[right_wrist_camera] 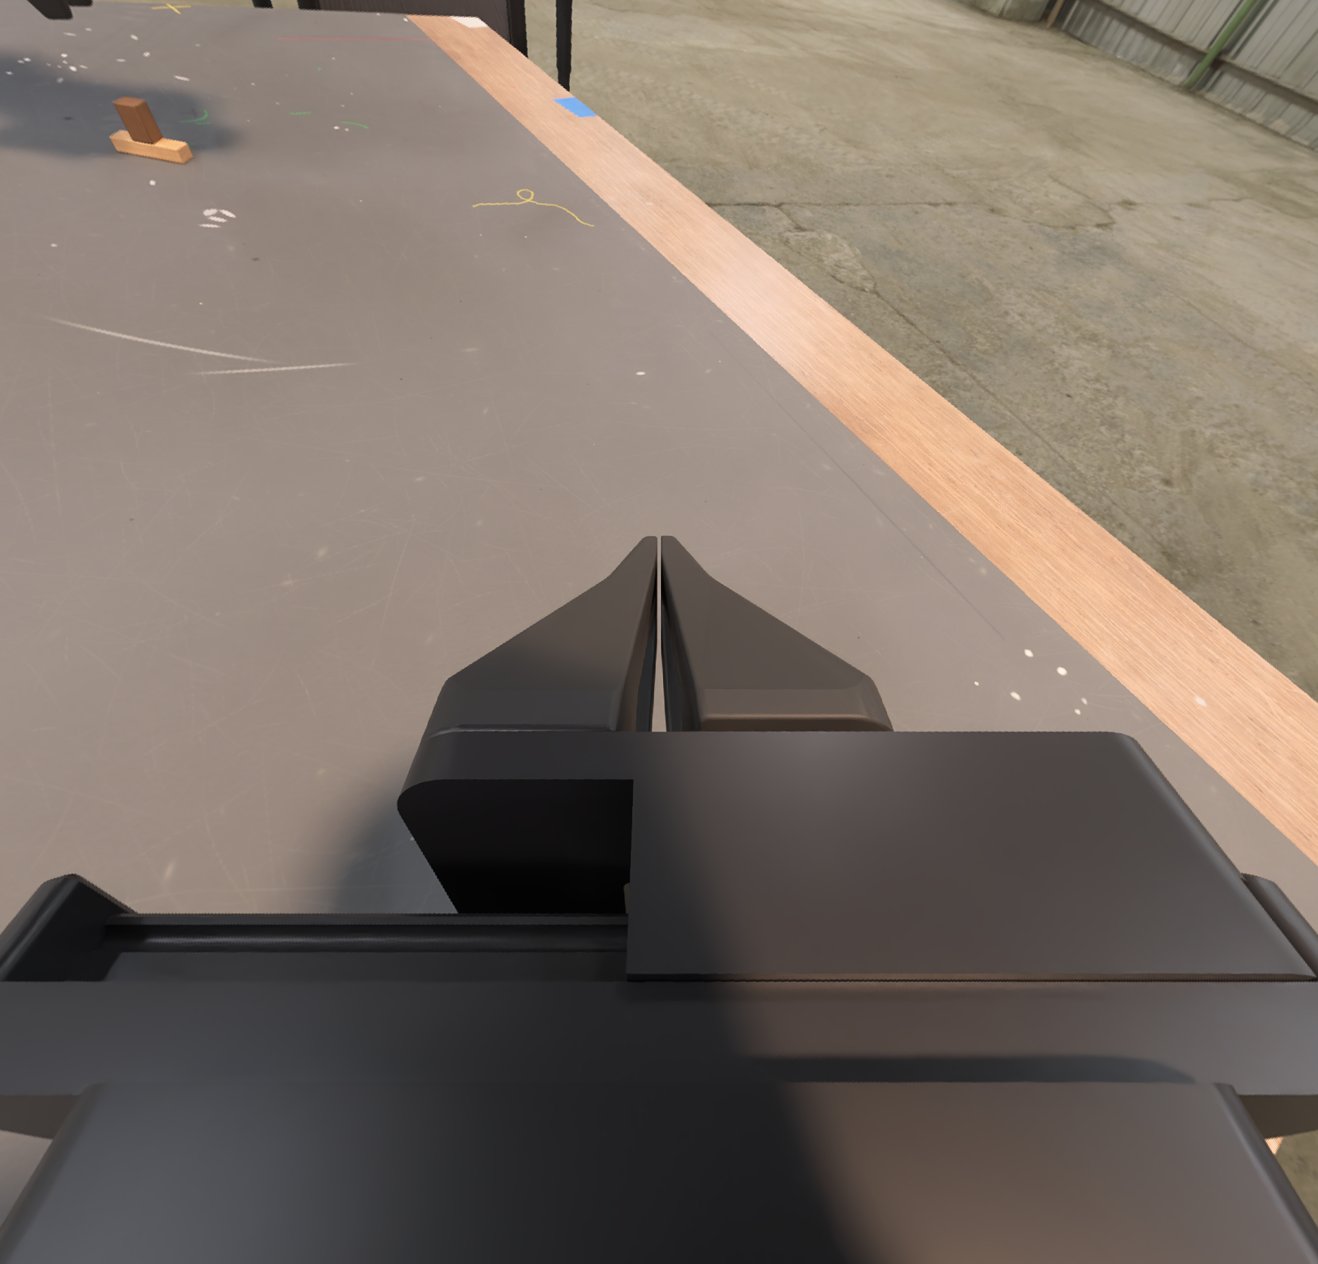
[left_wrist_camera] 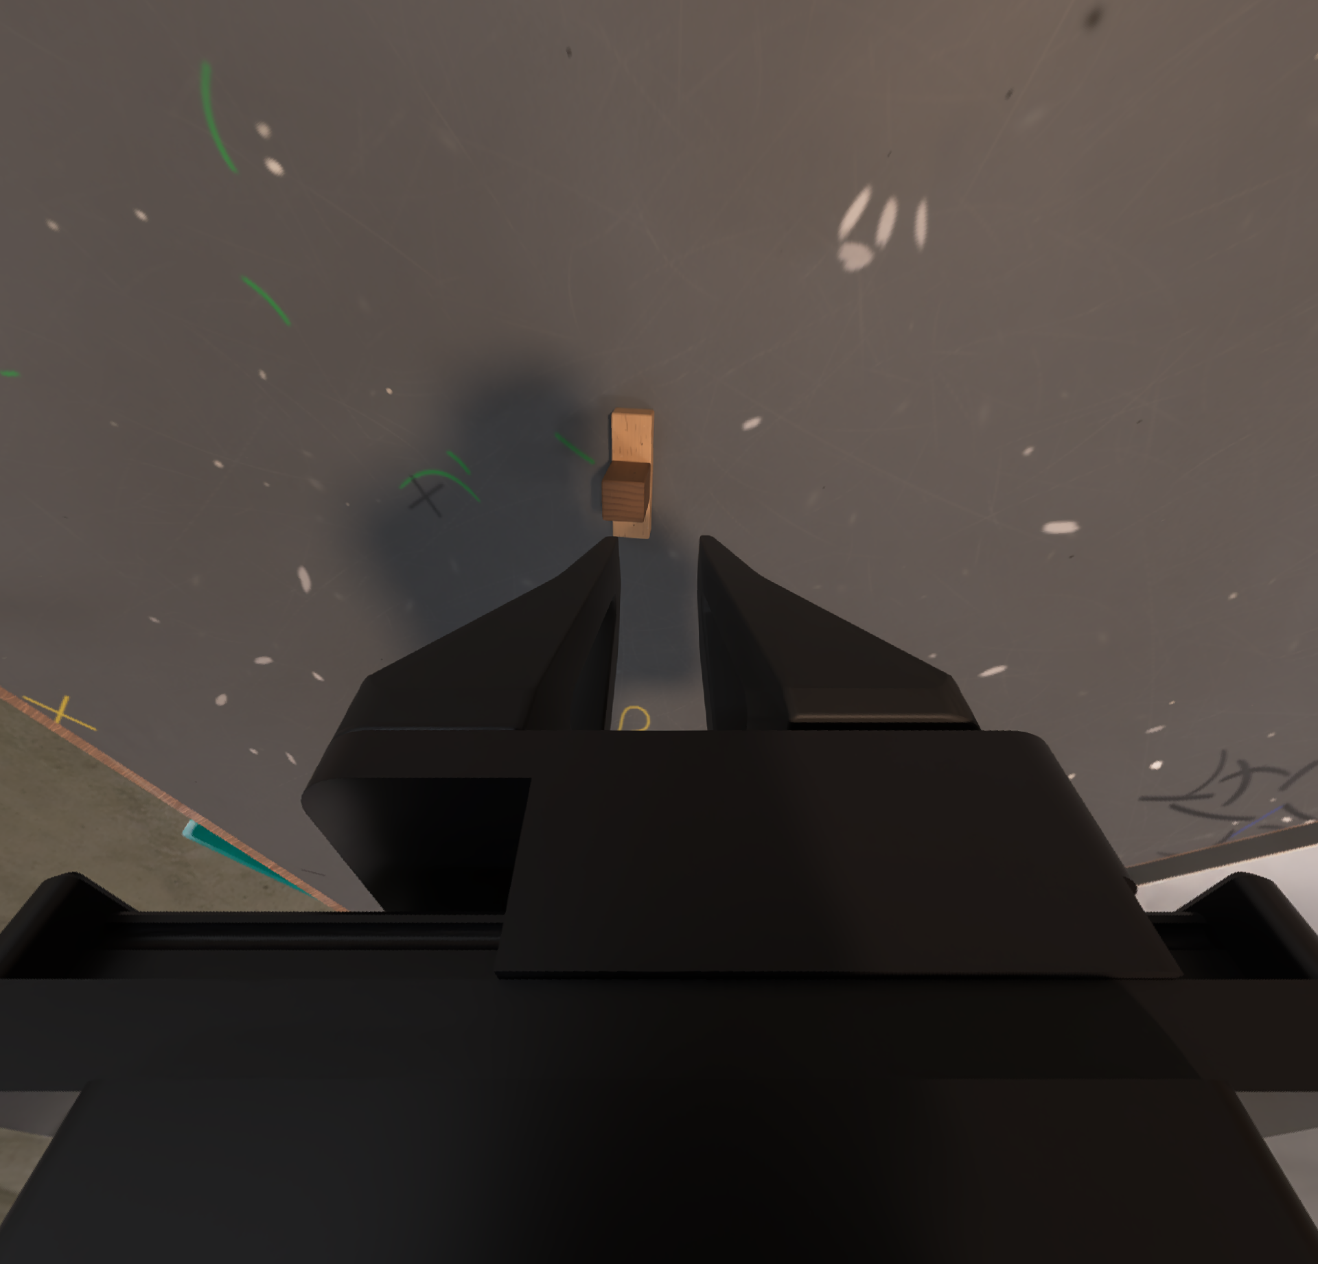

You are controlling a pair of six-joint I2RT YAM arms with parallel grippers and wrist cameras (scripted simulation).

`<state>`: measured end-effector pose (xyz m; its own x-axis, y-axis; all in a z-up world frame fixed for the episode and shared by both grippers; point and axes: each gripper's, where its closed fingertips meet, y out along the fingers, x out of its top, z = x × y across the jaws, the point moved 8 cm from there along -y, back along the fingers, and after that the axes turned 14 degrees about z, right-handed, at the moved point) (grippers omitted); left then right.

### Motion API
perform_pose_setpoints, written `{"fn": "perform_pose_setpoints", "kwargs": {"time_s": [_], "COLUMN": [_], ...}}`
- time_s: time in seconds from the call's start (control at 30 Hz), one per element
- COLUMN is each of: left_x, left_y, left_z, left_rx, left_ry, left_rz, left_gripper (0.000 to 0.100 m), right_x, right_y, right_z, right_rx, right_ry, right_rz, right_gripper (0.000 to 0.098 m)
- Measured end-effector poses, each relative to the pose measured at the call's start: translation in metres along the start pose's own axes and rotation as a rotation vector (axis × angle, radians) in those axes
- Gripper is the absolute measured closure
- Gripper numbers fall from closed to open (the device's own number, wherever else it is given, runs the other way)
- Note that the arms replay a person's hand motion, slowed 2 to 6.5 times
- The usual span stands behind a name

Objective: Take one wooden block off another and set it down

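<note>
A dark brown wooden block (left_wrist_camera: 625, 492) stands upright on a flat light wooden block (left_wrist_camera: 632, 435) that lies on the grey table. My left gripper (left_wrist_camera: 660, 538) is open and empty, high above the table and looking down on the two blocks, which sit just beyond its left fingertip. In the right wrist view the same dark block (right_wrist_camera: 137, 120) and light block (right_wrist_camera: 153, 148) show far off at the upper left. My right gripper (right_wrist_camera: 658, 538) is shut and empty, low over the table and far from the blocks.
The grey table (right_wrist_camera: 356, 445) has a wooden edge strip (right_wrist_camera: 927, 410) on its right side with a blue tape patch (right_wrist_camera: 575, 107). Chair legs (right_wrist_camera: 563, 10) stand beyond the far edge. A concrete floor (right_wrist_camera: 998, 160) lies past the strip. A dark shadow (left_wrist_camera: 499, 502) lies beside the blocks.
</note>
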<state>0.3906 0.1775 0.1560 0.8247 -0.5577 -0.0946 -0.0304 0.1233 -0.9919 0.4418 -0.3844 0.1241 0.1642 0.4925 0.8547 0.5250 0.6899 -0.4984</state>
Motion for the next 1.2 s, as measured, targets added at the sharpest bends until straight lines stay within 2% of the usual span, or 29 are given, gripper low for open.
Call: {"fn": "perform_pose_setpoints", "kwargs": {"time_s": [0.17,0.37,1.2], "left_x": [0.004,0.008,0.019], "left_y": [0.017,0.029,0.044], "left_z": [0.006,0.009,0.013], "left_rx": [-0.026,-0.047,-0.062], "left_ry": [0.025,0.044,0.064], "left_rz": [0.089,0.149,0.221], "left_gripper": [0.077,0.076,0.078], "right_x": [-0.001,-0.001,-0.003], "right_y": [0.0,0.0,0.001], "right_z": [0.0,0.0,-0.001], "right_rx": [-0.008,-0.011,0.0], "right_ry": [-0.01,-0.014,-0.016], "right_rz": [0.009,0.016,0.035], "right_gripper": [0.097,0.097,0.097]}}
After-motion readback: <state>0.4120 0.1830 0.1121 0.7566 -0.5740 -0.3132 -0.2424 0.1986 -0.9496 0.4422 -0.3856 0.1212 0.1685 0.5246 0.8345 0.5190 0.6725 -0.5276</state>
